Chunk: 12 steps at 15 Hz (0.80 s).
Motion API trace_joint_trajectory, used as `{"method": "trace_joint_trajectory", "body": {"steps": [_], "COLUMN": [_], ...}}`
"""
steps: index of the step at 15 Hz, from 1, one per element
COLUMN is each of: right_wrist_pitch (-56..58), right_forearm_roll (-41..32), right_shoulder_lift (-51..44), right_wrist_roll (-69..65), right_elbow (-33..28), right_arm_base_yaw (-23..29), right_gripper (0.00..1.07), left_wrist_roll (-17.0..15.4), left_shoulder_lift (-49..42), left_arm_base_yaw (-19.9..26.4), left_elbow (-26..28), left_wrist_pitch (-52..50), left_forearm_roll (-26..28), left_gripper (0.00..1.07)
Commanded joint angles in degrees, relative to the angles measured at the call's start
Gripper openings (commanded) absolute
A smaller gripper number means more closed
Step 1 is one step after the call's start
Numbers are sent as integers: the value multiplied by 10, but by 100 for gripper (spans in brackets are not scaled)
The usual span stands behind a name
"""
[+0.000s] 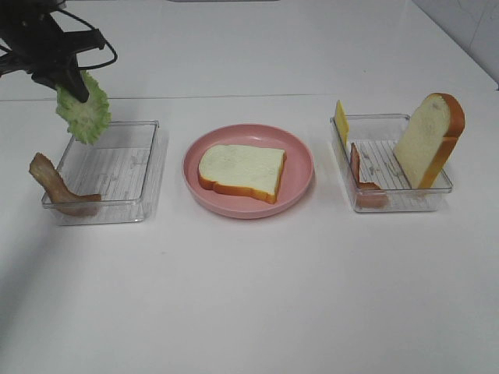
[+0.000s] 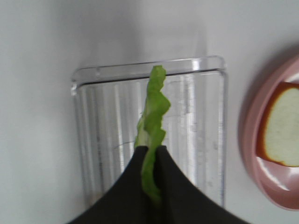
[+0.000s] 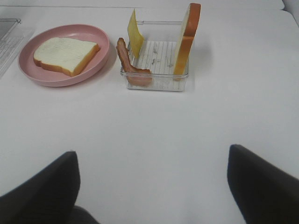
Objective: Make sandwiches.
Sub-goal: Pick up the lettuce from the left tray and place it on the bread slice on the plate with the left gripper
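1. The white table is carrying three things, sitting in a row across it.
2. On the left, a clear tray is sitting flat on the tabletop.
3. In the middle, a round pink plate is resting between the trays, touching neither.
4. On the right, a second clear tray is sitting flat too.

place: lab test bench | cues: white table; clear trays; pink plate
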<state>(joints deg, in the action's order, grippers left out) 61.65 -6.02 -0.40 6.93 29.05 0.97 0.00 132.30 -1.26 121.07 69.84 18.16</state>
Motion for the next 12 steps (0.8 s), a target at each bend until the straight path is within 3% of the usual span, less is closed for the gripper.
{"method": "trace_joint_trajectory", "body": {"steps": [1,3,6,12], "right_wrist_pitch": [-6,-6,-6,-6], "right_forearm_roll": [1,1,1,1], "right_shoulder_lift": [-6,-6,-6,-6], "right_wrist_roll": [7,7,7,7], "right_elbow": [-1,-1,-1,-1], "right_arm_base_yaw": [-2,-2,-2,-2], "right_gripper": [81,81,81,81], "left_wrist_roll": [26,37,56,60], "left_shoulder_lift": [-13,-12,-12,11], "left_arm_base_yaw": [-2,-19,-75,-180], "left_elbow": [-2,-2,-2,-3], "left_wrist_pitch": [-11,-30,-78,-142], "left_forearm_roll": [93,152,181,264], "left_gripper": [0,0,0,0]}}
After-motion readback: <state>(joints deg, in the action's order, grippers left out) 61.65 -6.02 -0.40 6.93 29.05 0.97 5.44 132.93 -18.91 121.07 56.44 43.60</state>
